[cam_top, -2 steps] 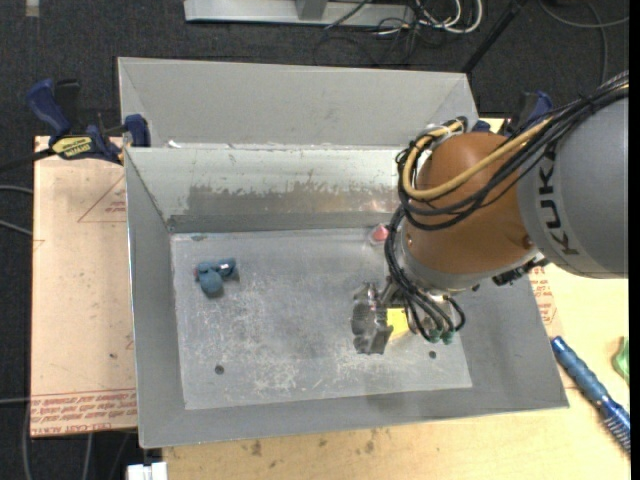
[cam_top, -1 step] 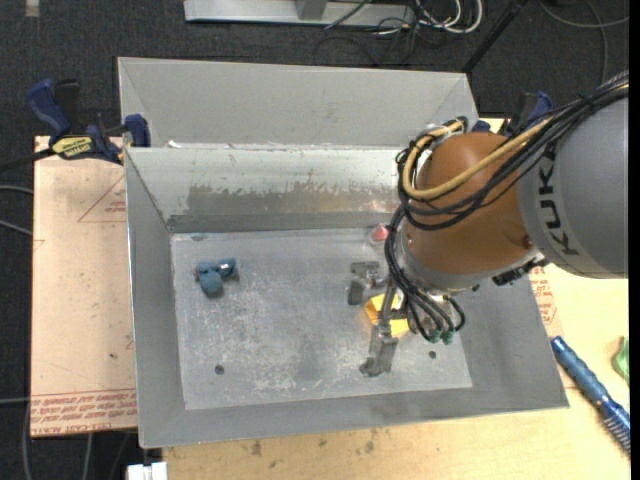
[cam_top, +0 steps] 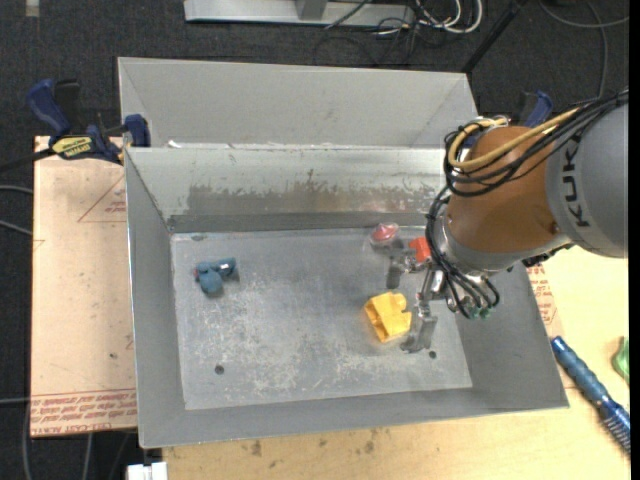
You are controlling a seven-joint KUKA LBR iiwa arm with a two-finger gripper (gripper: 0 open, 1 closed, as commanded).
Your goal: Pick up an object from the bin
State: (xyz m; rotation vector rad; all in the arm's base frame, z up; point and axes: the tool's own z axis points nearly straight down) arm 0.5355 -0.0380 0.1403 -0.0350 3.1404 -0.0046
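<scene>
Setting: grey metal bin (cam_top: 300,378), its scuffed floor seen from above.
Left: you have a small blue lump (cam_top: 213,276) lying alone, well apart from everything else.
Centre-right, back: a small red-pink piece (cam_top: 384,235) sits at the foot of the rear wall.
Centre-right, front: your yellow block (cam_top: 386,316) lies tilted on the floor.
Right: the gripper (cam_top: 413,306) is down at the floor with its fingers spread apart, and the yellow block is just beside them on their left.
Far right: the orange-covered wrist (cam_top: 500,203) hangs over the bin's right side.
</scene>
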